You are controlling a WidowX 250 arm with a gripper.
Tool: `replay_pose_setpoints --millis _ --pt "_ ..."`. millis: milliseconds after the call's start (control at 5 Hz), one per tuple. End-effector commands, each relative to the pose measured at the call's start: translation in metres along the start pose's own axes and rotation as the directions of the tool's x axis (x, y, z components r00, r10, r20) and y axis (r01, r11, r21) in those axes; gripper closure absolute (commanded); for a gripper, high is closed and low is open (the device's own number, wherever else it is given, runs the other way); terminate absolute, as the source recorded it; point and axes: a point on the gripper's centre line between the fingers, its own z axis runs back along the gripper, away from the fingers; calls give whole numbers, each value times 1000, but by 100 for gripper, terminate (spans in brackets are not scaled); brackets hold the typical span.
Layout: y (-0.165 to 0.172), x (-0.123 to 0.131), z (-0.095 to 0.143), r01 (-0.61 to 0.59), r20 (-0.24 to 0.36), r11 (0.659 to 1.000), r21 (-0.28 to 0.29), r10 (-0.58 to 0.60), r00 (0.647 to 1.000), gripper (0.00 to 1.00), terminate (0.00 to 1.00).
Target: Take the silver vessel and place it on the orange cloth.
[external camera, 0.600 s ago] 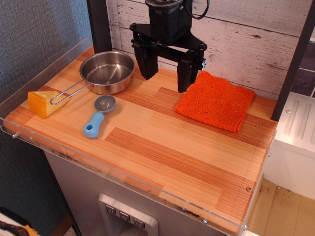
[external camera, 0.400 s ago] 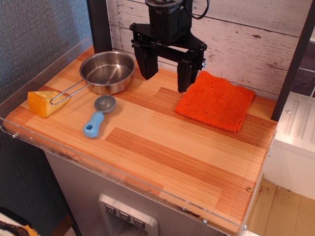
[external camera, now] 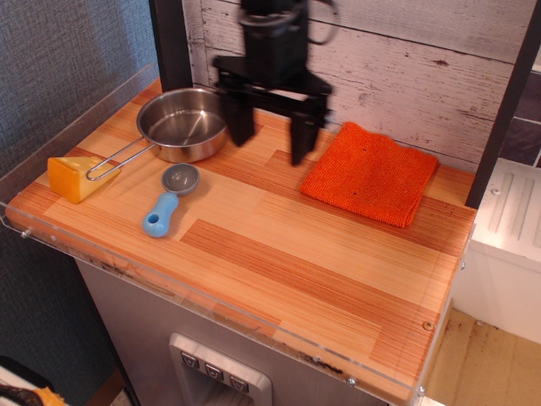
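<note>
The silver vessel (external camera: 182,123) is a shiny round steel pan at the back left of the wooden table, its thin wire handle (external camera: 118,159) pointing to the front left. The orange cloth (external camera: 370,173) lies flat at the back right. My black gripper (external camera: 267,145) hangs open and empty above the table between the two, its left finger close beside the pan's right rim. It is a little blurred.
A yellow-orange cheese wedge (external camera: 74,177) sits at the left edge under the handle's tip. A small grey scoop with a light blue handle (external camera: 169,200) lies in front of the pan. A clear plastic rim (external camera: 211,304) edges the table; a plank wall stands behind.
My gripper has moved left, away from the orange cloth and toward the pan. Nothing on the table has moved.
</note>
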Motion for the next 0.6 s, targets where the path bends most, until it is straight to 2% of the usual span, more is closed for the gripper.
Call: replay_pose_setpoints --millis 0,400 --pt "48 14 11 -53 49 998 40 51 997 0 0" --pt "73 31 -10 -64 65 992 113 57 996 0 0"
